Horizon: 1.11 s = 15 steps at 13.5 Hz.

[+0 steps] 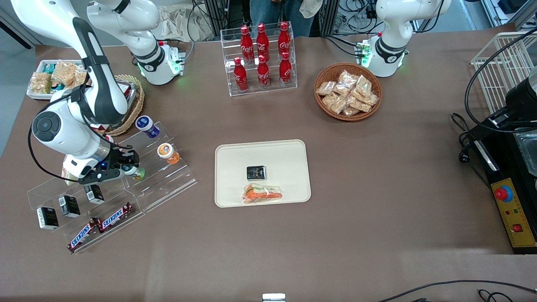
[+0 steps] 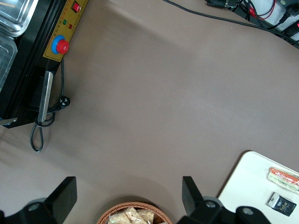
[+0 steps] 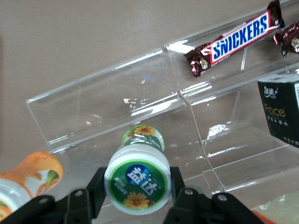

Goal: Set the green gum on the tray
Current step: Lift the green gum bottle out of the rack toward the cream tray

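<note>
While the right arm reached over the clear stepped display rack at the left of the front view, its end effector stood at the rack's middle step, its two fingers pressed against the white lid of the green gum, one on either side, so that it was clamped on the bottle. The green gum lay tilted on the acrylic step, lid toward the wrist camera, with its green body resting on the shelf surface. Just beside it on the same rack sat an orange-bodied bottle, and one step higher, farther from the front camera, a blue-lidded bottle. Two Snickers bars lay end to end on the lowest step, nearest the front camera, and three small black boxes stood on the step above them. The tray lay at the centre of the frame on the brown table, well apart from the rack and toward the parked arm's end of it; it carried a small black packet and, nearer the front camera, a wrapped sandwich. A rack of red cola bottles and a wicker basket of snack packs occupied the upper middle of the frame.
</note>
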Motion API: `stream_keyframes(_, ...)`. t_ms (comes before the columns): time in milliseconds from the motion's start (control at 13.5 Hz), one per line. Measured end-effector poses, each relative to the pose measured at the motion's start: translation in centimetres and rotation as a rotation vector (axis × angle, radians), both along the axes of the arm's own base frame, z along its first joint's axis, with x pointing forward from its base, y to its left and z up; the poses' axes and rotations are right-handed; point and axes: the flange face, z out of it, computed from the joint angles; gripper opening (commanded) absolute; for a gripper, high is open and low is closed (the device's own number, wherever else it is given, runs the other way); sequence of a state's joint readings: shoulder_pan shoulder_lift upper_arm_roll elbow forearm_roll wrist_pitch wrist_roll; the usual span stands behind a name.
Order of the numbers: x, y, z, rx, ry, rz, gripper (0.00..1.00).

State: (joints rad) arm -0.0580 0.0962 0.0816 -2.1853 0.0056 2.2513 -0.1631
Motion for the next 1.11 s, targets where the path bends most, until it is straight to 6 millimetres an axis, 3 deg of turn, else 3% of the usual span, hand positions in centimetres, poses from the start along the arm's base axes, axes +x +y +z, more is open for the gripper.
stream_keyframes(296, 0.6, 0.4, 3.3, -0.002, -0.018, 0.007, 0.37)
stream_keyframes(519, 1.6, 2.4, 7.4, 0.001, -0.030, 0.036, 0.36)
stream_keyframes(741, 1.8, 6.4, 10.4, 0.026, -0.028, -0.003, 0.37)
stream_keyframes(1111, -0.3, 16.0, 10.6, 0.041, -0.009, -0.144, 0.37)
